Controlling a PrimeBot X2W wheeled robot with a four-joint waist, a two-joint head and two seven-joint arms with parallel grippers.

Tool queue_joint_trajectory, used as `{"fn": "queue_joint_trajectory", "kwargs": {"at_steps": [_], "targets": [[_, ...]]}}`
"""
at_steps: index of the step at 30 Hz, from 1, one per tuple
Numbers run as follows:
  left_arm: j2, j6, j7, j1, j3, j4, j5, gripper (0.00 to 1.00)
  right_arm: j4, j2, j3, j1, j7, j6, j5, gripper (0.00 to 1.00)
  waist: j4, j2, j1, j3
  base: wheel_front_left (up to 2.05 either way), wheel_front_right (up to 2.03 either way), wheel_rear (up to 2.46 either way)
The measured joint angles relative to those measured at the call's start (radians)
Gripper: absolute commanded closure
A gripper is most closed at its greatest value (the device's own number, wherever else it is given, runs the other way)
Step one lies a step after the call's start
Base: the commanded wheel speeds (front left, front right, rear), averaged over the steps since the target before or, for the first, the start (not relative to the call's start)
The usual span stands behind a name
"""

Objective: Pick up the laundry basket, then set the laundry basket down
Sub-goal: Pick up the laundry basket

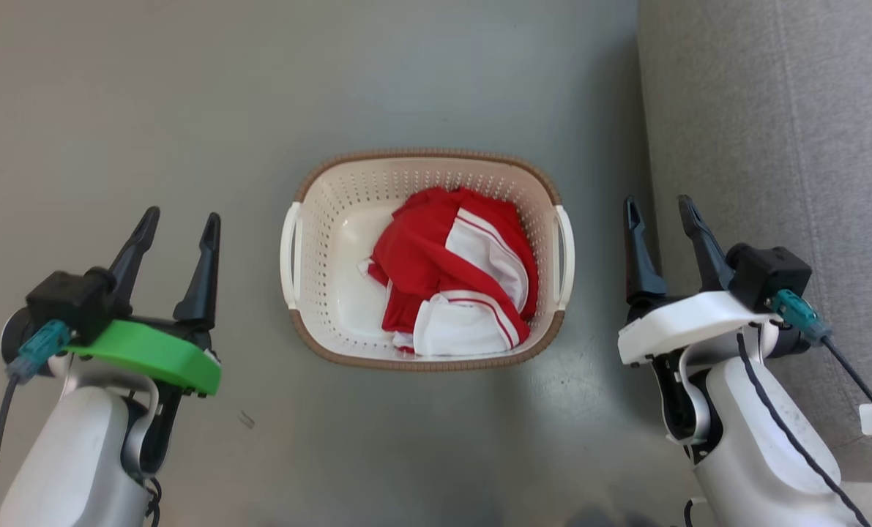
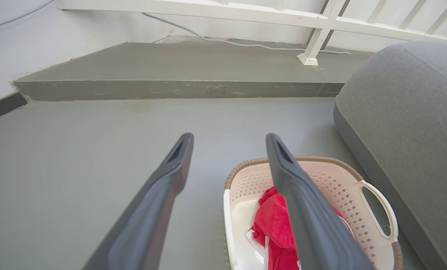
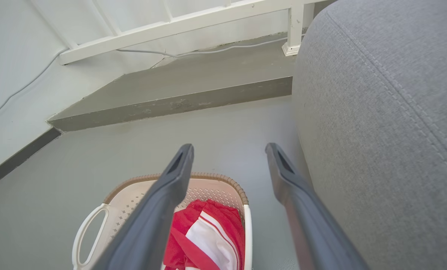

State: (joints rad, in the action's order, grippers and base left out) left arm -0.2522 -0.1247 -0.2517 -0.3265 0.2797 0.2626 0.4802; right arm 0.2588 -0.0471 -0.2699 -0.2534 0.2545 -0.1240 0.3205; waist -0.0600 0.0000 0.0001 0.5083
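I see the laundry basket point(image 1: 333, 212) sitting on the grey floor point(image 1: 187, 95), a red-and-white garment point(image 1: 443, 271) inside it. My left gripper point(image 1: 181, 216) and right gripper point(image 1: 657, 201) flank it, 1 each side, apart from it, jaws released.

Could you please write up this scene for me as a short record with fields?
basket: laundry basket, upright on the grey floor, not lifted
contents: red and white garment, bunched toward the basket's right side
left claw: open, empty, off to the side of the left handle, not touching it
right claw: open, empty, off to the side of the right handle, by the grey cushion
task stage: pickup not yet begun; neither handle gripped
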Motion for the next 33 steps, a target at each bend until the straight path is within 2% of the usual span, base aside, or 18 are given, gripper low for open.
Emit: {"fn": "queue_joint_trajectory", "kwargs": {"at_steps": [15, 26, 33], "targets": [[-0.053, -0.004, 0.024, -0.190, 0.146, 0.141, 0.125, 0.00, 0.204, -0.006, -0.075, -0.150, 0.000, -0.001, 0.077, 0.00, 0.005, 0.0000, -0.0001, 0.181, 0.00, 0.00, 0.00], [-0.085, -0.004, 0.059, -0.322, 0.253, 0.206, 0.195, 0.00, 0.290, -0.012, -0.092, -0.278, 0.000, -0.001, 0.129, 0.00, 0.001, 0.0000, -0.0001, 0.306, 0.00, 0.00, 0.00], [-0.110, -0.004, 0.088, -0.401, 0.314, 0.245, 0.238, 0.00, 0.363, -0.013, -0.139, -0.344, 0.000, -0.001, 0.169, 0.00, -0.008, 0.0000, 0.0000, 0.383, 0.00, 0.00, 0.00]]}}
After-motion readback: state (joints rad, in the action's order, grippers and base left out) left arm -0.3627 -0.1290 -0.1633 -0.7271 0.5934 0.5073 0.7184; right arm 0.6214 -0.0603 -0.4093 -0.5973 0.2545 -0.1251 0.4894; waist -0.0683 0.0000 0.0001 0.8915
